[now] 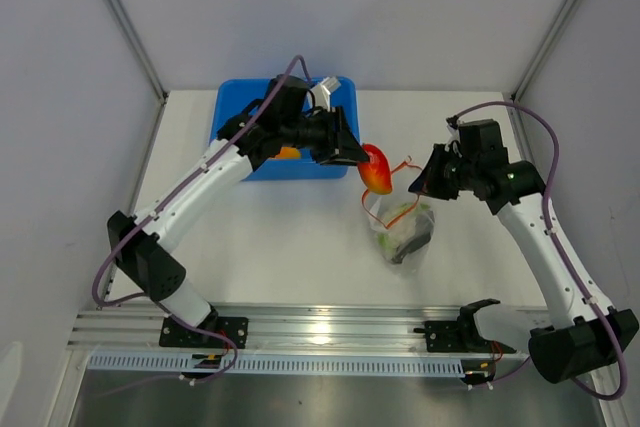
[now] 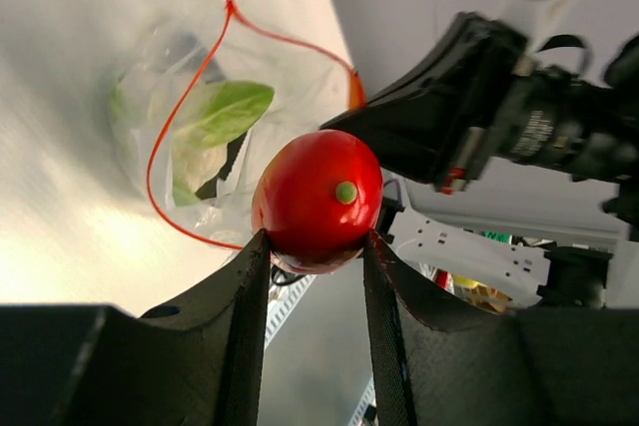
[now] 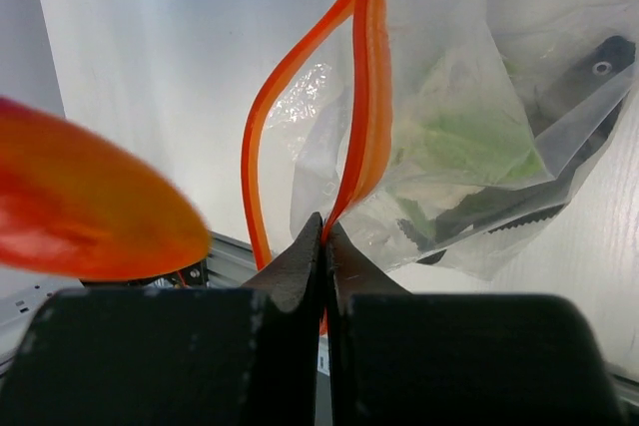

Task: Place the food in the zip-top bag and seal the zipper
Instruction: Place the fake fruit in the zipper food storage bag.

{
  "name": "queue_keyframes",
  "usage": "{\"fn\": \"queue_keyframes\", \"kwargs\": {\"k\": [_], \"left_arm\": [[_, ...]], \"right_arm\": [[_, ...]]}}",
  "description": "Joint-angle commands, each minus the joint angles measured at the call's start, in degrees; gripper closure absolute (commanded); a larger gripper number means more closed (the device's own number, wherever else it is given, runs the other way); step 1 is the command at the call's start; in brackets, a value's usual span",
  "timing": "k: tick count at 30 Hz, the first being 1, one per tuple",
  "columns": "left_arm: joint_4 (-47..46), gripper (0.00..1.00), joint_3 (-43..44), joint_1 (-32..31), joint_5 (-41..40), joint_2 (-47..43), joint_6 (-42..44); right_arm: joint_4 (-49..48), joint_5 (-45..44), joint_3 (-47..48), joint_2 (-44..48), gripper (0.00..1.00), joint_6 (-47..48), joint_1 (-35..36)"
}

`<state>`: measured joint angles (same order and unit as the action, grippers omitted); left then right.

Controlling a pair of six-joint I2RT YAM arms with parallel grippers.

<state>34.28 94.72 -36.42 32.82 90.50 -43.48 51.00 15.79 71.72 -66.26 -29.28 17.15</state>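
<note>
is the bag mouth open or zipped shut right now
Open. On the zip-top bag, the zipper strips bow apart into a loop, with the right gripper pinching one strip.

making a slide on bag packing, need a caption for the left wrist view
Left tool holds a glossy red toy mango near the open clear plastic zip-top bag, green-leaved white cauliflower inside.

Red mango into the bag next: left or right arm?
Left. The left hand is shut on the red mango, close to the open mouth of the zip-top bag. The right hand is busy pinching the zipper, apparently holding that mouth open.
</note>
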Motion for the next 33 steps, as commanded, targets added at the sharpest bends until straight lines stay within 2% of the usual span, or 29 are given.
{"fn": "queue_keyframes", "kwargs": {"k": [1, 5, 12, 14, 17, 18, 19, 20, 21, 33], "left_arm": [[2.4, 0.99, 2.5, -2.2, 0.8, 2.7, 1.7], [4.3, 0.99, 6.0, -4.2, -0.9, 5.9, 2.2], [6.5, 0.99, 11.1, -7.4, 1.5, 12.9, 2.5], [7.7, 0.95, 12.2, -7.9, 2.2, 14.6, 2.8], [8.1, 0.63, 12.1, -8.2, 4.3, 15.6, 2.8], [8.3, 0.43, 12.2, -8.2, 4.4, 15.8, 3.2], [8.5, 0.36, 12.2, -8.2, 4.8, 15.8, 3.6], [9.1, 0.26, 12.3, -8.2, 4.5, 15.8, 3.9], [9.7, 0.01, 12.4, -8.2, 4.0, 15.5, 4.7], [11.6, 0.0, 11.8, -5.8, -7.8, 9.7, 5.8]], "right_arm": [[0.8, -0.4, 2.5, 2.0, 1.0, 0.4, 0.3], [0.4, 1.0, 1.9, 2.6, 1.0, 0.0, 0.3], [-0.1, 1.8, 0.5, 3.3, 1.0, -0.4, 0.3], [-0.1, 1.7, 0.5, 3.4, 1.0, -0.2, 0.2], [-0.4, 1.8, 0.5, 3.2, 1.0, 0.0, 0.2], [-0.5, 1.8, 0.5, 3.1, 1.0, 0.0, 0.1], [-0.5, 1.9, 0.5, 3.1, 1.0, 0.2, -0.1], [-0.6, 2.0, 0.5, 3.1, 1.0, 0.4, -0.2], [-0.5, 2.0, 0.5, 3.0, 1.0, 0.5, -0.4], [-0.1, 3.5, -1.2, 3.9, 1.0, 1.7, -2.8]]}}
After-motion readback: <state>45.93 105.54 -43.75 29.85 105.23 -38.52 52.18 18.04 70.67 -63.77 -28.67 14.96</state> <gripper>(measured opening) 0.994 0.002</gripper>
